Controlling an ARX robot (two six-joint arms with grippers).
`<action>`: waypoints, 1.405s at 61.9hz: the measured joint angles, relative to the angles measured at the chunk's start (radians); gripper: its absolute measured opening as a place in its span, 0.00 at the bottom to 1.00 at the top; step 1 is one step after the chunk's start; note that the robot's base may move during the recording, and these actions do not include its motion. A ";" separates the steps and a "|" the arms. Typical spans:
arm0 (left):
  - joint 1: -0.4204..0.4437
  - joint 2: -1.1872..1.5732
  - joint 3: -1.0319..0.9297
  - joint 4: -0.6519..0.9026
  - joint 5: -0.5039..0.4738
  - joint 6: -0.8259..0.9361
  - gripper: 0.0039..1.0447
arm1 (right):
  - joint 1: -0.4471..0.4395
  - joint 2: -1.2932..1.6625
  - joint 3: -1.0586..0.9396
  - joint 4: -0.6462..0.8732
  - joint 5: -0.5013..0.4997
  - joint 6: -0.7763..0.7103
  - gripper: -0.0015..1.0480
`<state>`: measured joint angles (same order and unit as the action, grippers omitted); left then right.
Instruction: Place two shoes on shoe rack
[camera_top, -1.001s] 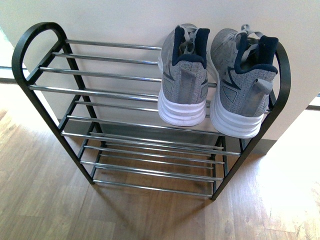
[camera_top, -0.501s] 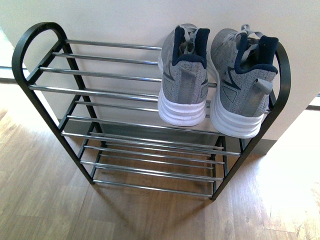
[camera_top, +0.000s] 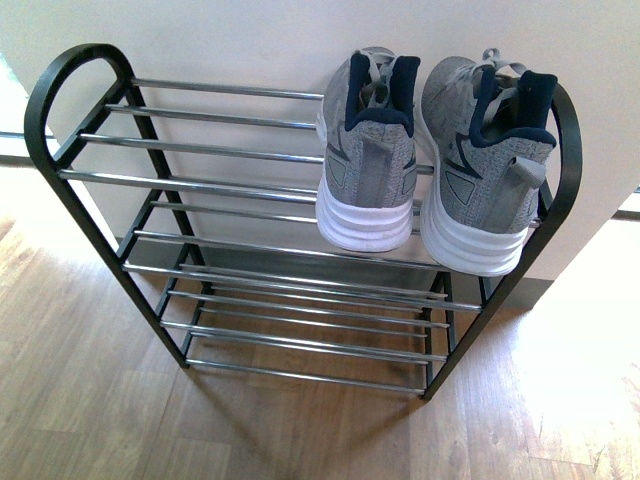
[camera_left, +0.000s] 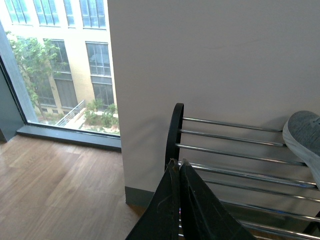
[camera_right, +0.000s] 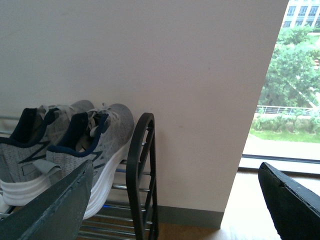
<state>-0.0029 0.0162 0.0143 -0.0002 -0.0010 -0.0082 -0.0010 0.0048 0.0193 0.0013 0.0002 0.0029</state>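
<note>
- Rack (camera_top: 220, 152): black frame carrying tiers of chrome rods. It stands on the wood floor (camera_top: 90, 400) with its back against the pale wall (camera_top: 250, 40).
- Inner sneaker (camera_top: 368, 160): grey knit, white sole, dark blue lining. It lies on the rack's top tier, right of the tier's middle. The toe points to the wall, and the heel overhangs the front rod.
- End sneaker (camera_top: 485, 170): the same make, on the same tier and just beside the inner sneaker. It sits at the rack's right end, against the end hoop (camera_top: 568, 150), with its heel also past the front rod.
- Both sneakers rest sole-down across the rods, tilted so that the heels sit lower than the toes.
- Left gripper (camera_left: 178, 162): seen only in the left wrist view, off the rack's left end. The jaws are closed on each other with nothing between them. Beyond them are the left hoop of the rack (camera_left: 176, 130), its rods and the toe of a sneaker (camera_left: 305, 132).
- Right gripper (camera_right: 175, 167): seen only in the right wrist view, off the rack's right end. The jaws are spread wide and grip nothing. Between them show the rack's hoop (camera_right: 142, 150) and the two sneakers (camera_right: 75, 135) on the top tier.
- Window (camera_left: 60, 65): beyond the wall edge past the rack's left end, with a building and trees outside.
</note>
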 joint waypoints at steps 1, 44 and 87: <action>0.000 0.000 0.000 0.000 0.000 0.000 0.09 | 0.000 0.000 0.000 0.000 0.000 0.000 0.91; 0.000 0.000 0.000 0.000 0.000 0.002 0.91 | 0.000 0.000 0.000 0.000 0.000 0.000 0.91; 0.000 0.000 0.000 0.000 0.001 0.003 0.91 | 0.000 0.000 0.000 0.000 0.000 0.000 0.91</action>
<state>-0.0025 0.0158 0.0143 -0.0002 0.0002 -0.0051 -0.0006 0.0048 0.0193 0.0013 0.0002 0.0029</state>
